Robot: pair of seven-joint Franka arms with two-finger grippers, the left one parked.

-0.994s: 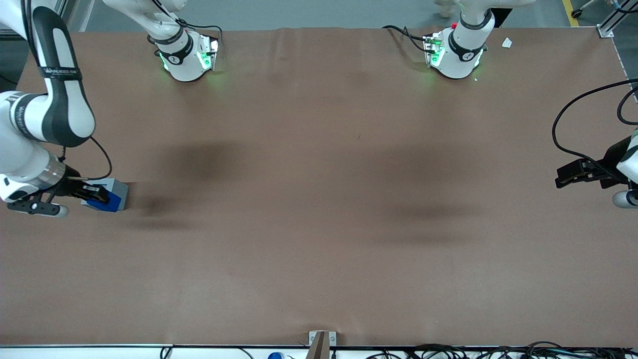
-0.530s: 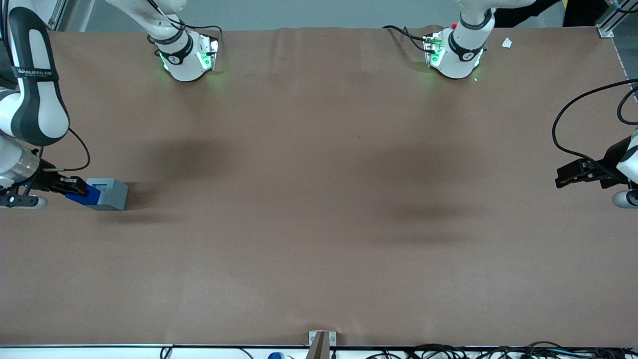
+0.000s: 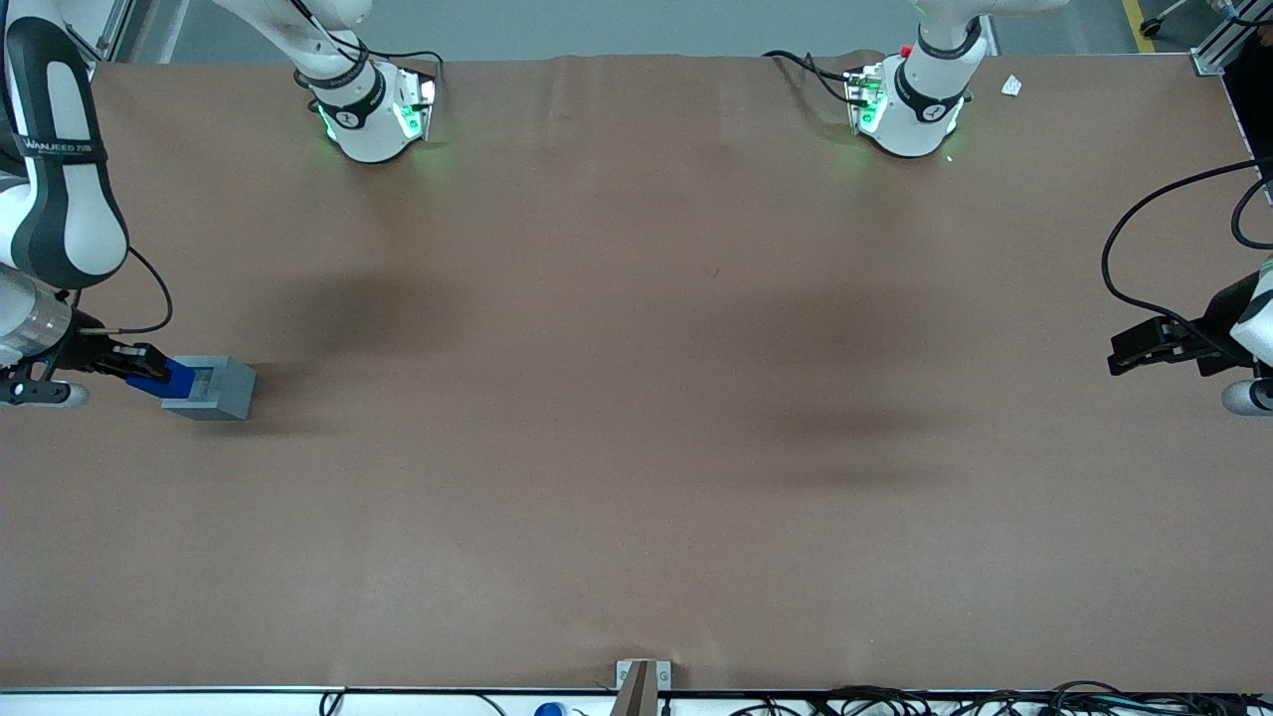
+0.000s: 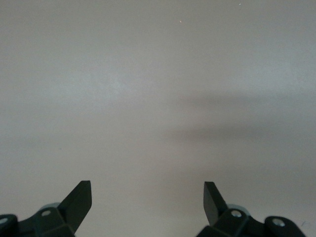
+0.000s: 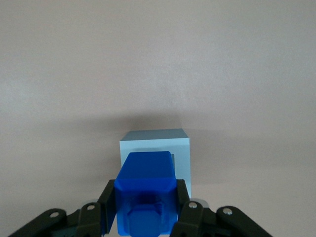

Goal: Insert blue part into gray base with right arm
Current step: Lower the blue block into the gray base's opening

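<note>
**A:** Start at the end effector (image 5: pixel 147 210). What is it doing?

**B:** Its two black fingers (image 5: pixel 109 205) are closed against opposite sides of the blue part (image 5: pixel 146 190), so the block is gripped between them. In the right wrist view the part's smaller square stud faces the camera, and the plain end of the block points toward the gray base (image 5: pixel 155 153).

**A:** Is the blue part in the base?

**B:** I cannot tell how deep it sits, if at all. In the right wrist view the block's plain end overlaps the square recess in the top of the gray base. In the front view the blue part (image 3: pixel 171 379) shows at the edge of the gray base (image 3: pixel 211 388) that faces the end effector (image 3: pixel 149 369), upright, and the recess is partly visible next to it.

**A:** Where is the base standing?

**B:** On the brown table (image 3: pixel 636 418), at the working arm's end, resting flat. It throws a soft shadow on the table surface beside it.

**A:** And the arm itself?

**B:** The right arm (image 3: pixel 55 199) reaches in at that end of the table. Its white and black links stand above the wrist, and a thin black cable (image 3: pixel 149 298) loops from the forearm down to the wrist. The end effector is well above the table, pointing straight down.

**A:** Anything else on the table?

**B:** Two white arm pedestals (image 3: pixel 373 109) with green lights stand along the edge farthest from the front camera.
</note>
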